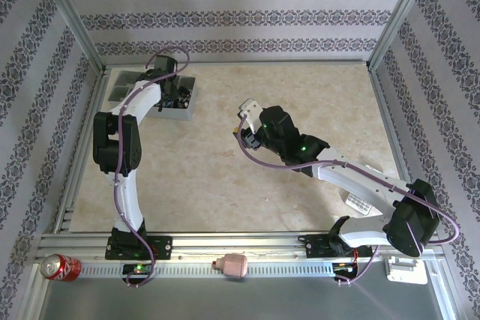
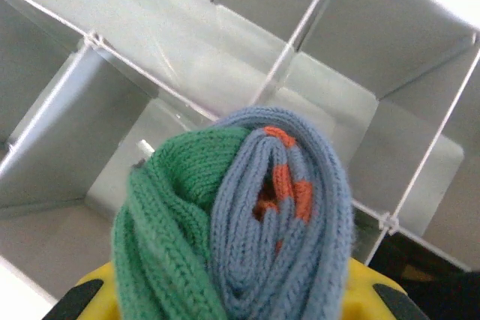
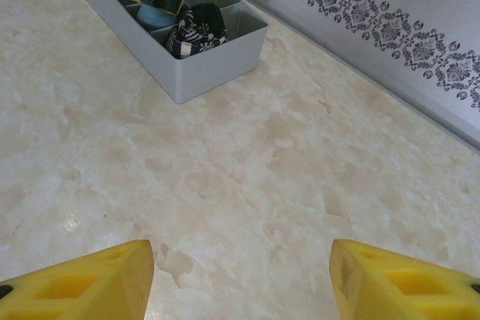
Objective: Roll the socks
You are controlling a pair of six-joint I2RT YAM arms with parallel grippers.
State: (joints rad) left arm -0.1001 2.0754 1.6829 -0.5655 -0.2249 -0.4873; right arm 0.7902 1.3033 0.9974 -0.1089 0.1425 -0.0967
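On the near rail, left to right: a red can (image 1: 59, 267), a small pink object (image 1: 235, 264), a white bracket (image 1: 406, 269). Beyond the rail, a pale marbled table (image 1: 225, 185).

Over the middle of the table, the right gripper (image 1: 242, 120), pointed toward the far left corner. Seen from the right wrist: yellow fingers (image 3: 82, 282) spread wide, only tabletop between them, gripping nothing.

Near the far left corner, a grey tray (image 1: 120, 89) split into compartments, with the left gripper (image 1: 174, 97) reaching down over its right end.

From the right wrist view, tray contents:
- Corner compartment nearest the camera: the black sock (image 3: 196, 29), rolled into a tight bundle, thin white stripes across it, top about level with the rim.
- Next compartment along: the blue-grey sock (image 3: 156, 16), a blue rounded lump right under the left arm's dark end. Cannot tell from here whether resting in the compartment or hanging above it.

From the left wrist view: left gripper clamped on that blue-grey sock (image 2: 247, 215), yellow fingers (image 2: 101, 294) flanking the bundle at the bottom edge. Rolled up tight:
- blue-grey ribbed knit wrapped around the right side and top
- teal-green part folded down the left
- orange-red patches peeking out of the core

Beyond the bundle, thin dividers (image 2: 294, 35) crossing between grey compartment walls.
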